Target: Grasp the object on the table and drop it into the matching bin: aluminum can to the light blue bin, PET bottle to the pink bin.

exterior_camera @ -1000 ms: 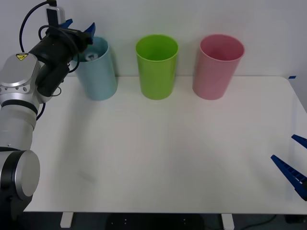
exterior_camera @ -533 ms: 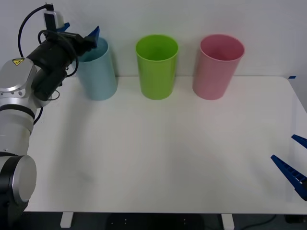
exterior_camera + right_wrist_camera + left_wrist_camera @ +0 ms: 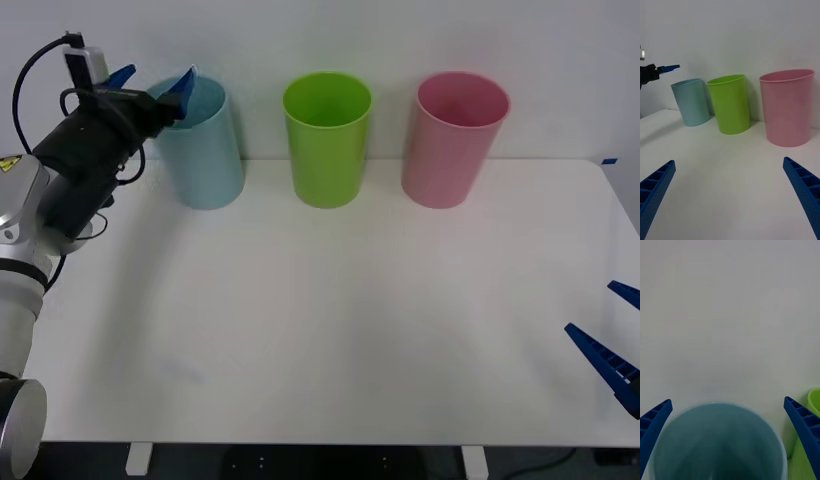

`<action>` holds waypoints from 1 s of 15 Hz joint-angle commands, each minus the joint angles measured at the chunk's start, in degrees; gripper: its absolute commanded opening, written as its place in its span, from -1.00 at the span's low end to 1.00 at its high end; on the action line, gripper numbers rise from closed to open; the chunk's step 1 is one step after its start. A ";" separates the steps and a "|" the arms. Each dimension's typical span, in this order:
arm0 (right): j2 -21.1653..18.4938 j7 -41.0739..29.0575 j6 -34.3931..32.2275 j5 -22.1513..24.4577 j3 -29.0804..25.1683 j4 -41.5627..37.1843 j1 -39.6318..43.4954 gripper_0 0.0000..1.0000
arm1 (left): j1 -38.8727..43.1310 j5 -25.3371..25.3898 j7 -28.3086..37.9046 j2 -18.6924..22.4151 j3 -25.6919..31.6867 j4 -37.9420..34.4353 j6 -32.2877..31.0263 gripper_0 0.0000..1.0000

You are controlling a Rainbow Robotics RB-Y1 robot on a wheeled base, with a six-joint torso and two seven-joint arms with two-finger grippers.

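My left gripper (image 3: 155, 80) hangs open with nothing between its blue fingers, by the near-left rim of the light blue bin (image 3: 205, 150). The left wrist view looks down into this bin (image 3: 718, 442) between the spread fingers (image 3: 655, 423), and its inside looks dark and bare. The aluminum can is hidden from every view. The pink bin (image 3: 455, 150) stands at the back right of the white table (image 3: 350, 300). My right gripper (image 3: 590, 307) rests open and idle at the table's right front edge, facing the row of bins (image 3: 788, 108).
A lime green bin (image 3: 327, 145) stands between the light blue and pink ones, all three in a row along the table's back edge against a white wall. The right wrist view shows the left gripper (image 3: 666, 68) far off above the blue bin (image 3: 692, 103).
The left arm has drawn back to the left, so its open gripper has moved from over the light blue bin to its rim. The can seen inside the bin earlier no longer shows.
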 commanded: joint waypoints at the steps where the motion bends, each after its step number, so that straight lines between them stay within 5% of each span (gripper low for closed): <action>1: 0.00 0.00 0.00 0.00 0.00 0.00 0.00 1.00 | 3.74 3.08 0.01 1.02 -0.11 -3.41 -1.23 1.00; 8: 0.00 0.00 0.00 0.00 0.00 0.00 0.00 1.00 | 16.13 11.70 0.54 4.09 0.41 -13.96 -7.82 1.00; 15: 0.00 0.00 0.00 0.00 0.00 0.00 0.00 1.00 | 27.38 10.99 -0.78 6.55 7.09 -19.41 -19.77 1.00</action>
